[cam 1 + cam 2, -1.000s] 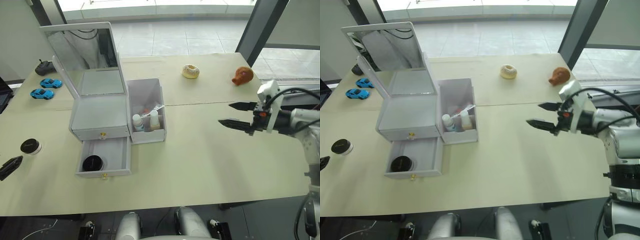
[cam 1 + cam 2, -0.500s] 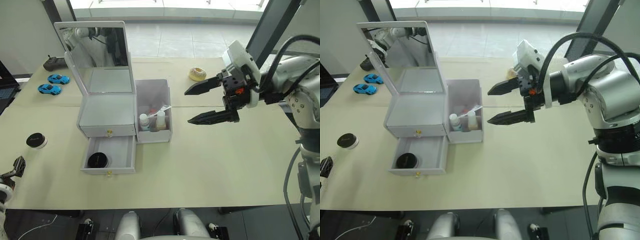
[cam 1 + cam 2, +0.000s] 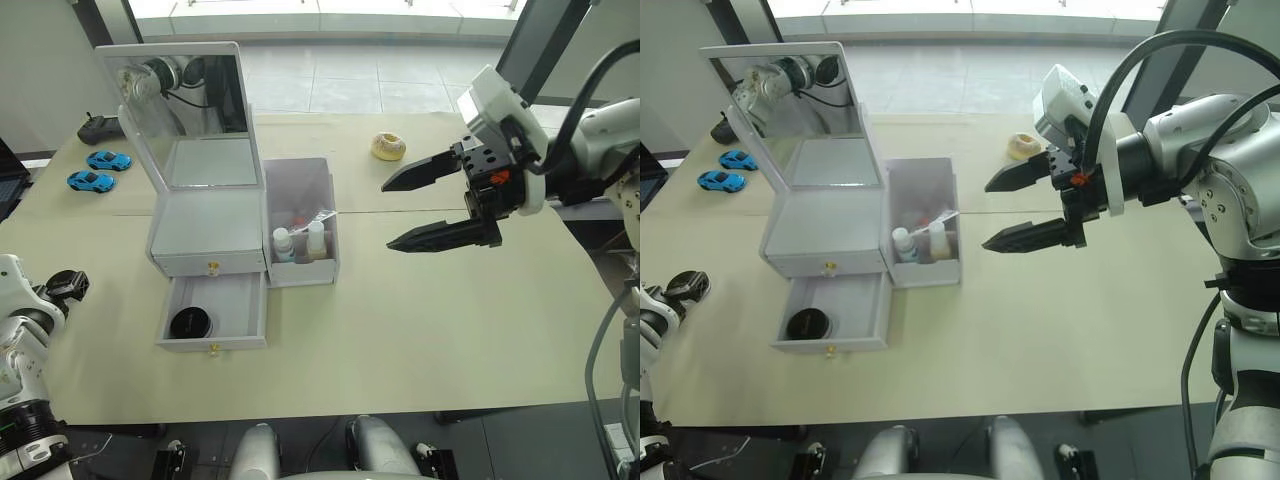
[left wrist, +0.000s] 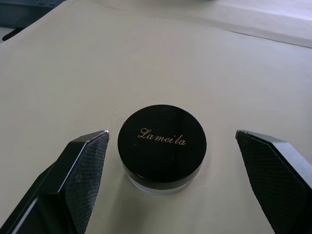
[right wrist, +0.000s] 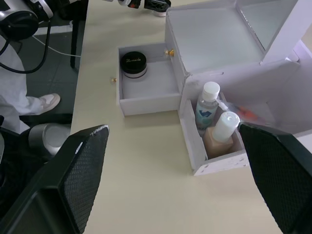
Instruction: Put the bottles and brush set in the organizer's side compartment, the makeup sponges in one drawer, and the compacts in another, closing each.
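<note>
The left gripper (image 4: 168,187) stood spread around a black compact (image 4: 162,147) on the table (image 3: 420,320), at 9 o'clock; a second compact (image 3: 187,323) lay in the open lower drawer (image 3: 213,312); bottles (image 3: 298,241) stood in the side compartment (image 3: 300,220); the right gripper (image 3: 395,213) hovered spread at 2 o'clock.

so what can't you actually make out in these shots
- Upper drawer: shut, so its contents are hidden in every view.
- Brush set: in the side compartment, something pale and orange lies behind the two bottles, which block it; too unclear to identify.
- Compact on the table: seen in the left wrist view between the left gripper's open jaws; in the eye views that arm covers its spot.
- Mirror reflection: too small to read.
</note>
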